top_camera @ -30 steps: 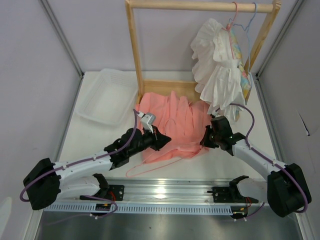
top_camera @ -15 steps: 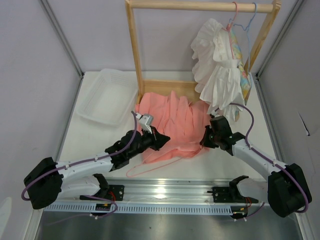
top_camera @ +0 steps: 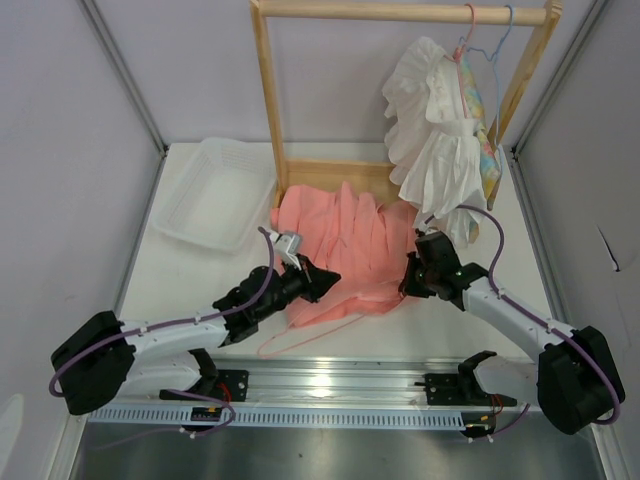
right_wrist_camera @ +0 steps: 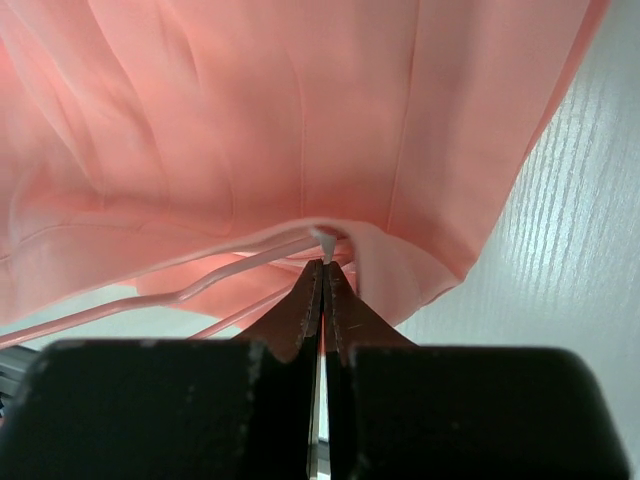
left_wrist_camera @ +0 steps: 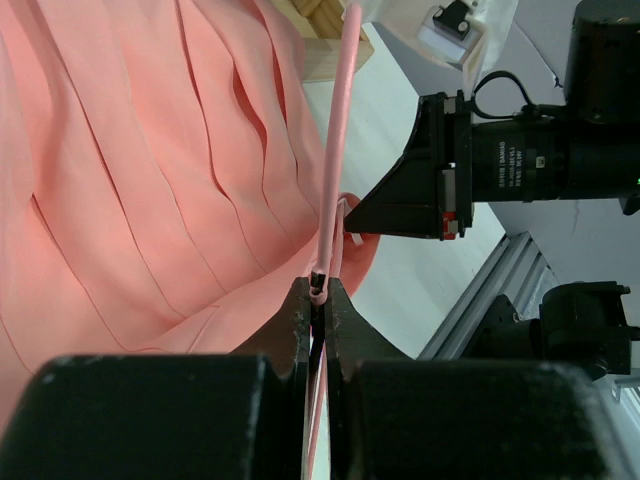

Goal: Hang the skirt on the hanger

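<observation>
Pinching the skirt edge, right gripper faces left gripper clamping hanger.

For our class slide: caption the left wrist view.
Left gripper pinches the thin pink hanger beside the pleated salmon skirt.

skirt: salmon-pink pleated cloth skirt, heaped by wooden rack base
hanger: thin pink wire hanger, part under skirt, near side exposed

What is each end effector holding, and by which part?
The left end effector pinches the pink hanger on its wire arm; the right end effector pinches the skirt at its folded edge.
</observation>
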Tool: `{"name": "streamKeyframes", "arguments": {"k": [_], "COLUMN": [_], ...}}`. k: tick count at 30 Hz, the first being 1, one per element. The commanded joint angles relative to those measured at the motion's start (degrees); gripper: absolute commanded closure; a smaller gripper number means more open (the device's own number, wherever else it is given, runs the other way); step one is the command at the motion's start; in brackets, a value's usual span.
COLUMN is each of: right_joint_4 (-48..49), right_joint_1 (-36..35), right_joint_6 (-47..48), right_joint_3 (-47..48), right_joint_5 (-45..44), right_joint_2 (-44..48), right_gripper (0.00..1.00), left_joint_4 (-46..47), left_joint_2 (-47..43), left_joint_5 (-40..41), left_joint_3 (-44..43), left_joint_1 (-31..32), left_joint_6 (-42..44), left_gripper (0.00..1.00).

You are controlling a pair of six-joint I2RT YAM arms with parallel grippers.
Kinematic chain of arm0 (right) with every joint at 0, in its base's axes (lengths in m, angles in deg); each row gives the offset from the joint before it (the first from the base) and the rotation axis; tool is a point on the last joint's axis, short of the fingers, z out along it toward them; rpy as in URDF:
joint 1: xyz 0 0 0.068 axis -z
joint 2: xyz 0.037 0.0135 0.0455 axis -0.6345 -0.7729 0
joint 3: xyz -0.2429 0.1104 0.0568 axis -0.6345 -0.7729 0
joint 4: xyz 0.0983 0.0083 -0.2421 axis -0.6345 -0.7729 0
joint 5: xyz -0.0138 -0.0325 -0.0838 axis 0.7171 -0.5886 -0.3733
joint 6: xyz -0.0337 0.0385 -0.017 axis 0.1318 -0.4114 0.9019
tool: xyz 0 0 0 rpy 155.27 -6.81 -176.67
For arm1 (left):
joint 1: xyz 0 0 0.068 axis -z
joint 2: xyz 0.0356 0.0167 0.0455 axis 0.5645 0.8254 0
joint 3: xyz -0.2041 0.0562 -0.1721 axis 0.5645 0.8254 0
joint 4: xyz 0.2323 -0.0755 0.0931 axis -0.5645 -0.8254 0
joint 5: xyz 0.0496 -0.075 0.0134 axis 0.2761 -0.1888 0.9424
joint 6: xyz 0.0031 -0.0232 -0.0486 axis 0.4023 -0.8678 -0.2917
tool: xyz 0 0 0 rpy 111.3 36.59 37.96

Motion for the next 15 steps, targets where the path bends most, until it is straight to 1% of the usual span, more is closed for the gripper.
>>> {"name": "streamKeyframes", "arguments": {"k": [1, 6, 9, 10, 12, 15], "right_joint_4": [-1.4, -2.3, -2.5, -2.8, -3.4, -3.8], "right_joint_1": [-0.8, -1.3, -1.3, -1.4, -1.5, -1.8], "right_joint_6": [-0.4, -0.4, -0.4, -0.3, -0.3, -0.3], "right_joint_3": [3.1, 3.9, 4.6, 5.0, 5.1, 5.1], "right_joint_5": [-1.5, -3.6, -4.0, -4.2, -4.8, -5.5], "right_joint_2": [0.5, -0.3, -0.8, -1.5, -1.9, -1.6], "right_gripper": [1.00, 1.00, 1.00, 1.00, 1.00, 1.00], "left_joint_4": [8.3, 13.0, 18.2, 22.6, 27.1, 30.3], "left_joint_2": [2.0, 4.9, 6.7, 7.4, 7.7, 7.8], "left_joint_5": [-0.7, -2.0, -3.2, -3.4, -5.2, -5.9], "left_joint_3": [0.8, 2.3, 3.9, 5.1, 6.8, 8.4], "left_joint_1": [0.4, 1.1, 1.5, 1.6, 1.6, 1.6], "left_joint_6": [-1.8, -3.1, -4.0, -4.3, -4.4, -4.0], "left_gripper": [1.00, 1.00, 1.00, 1.00, 1.00, 1.00]}}
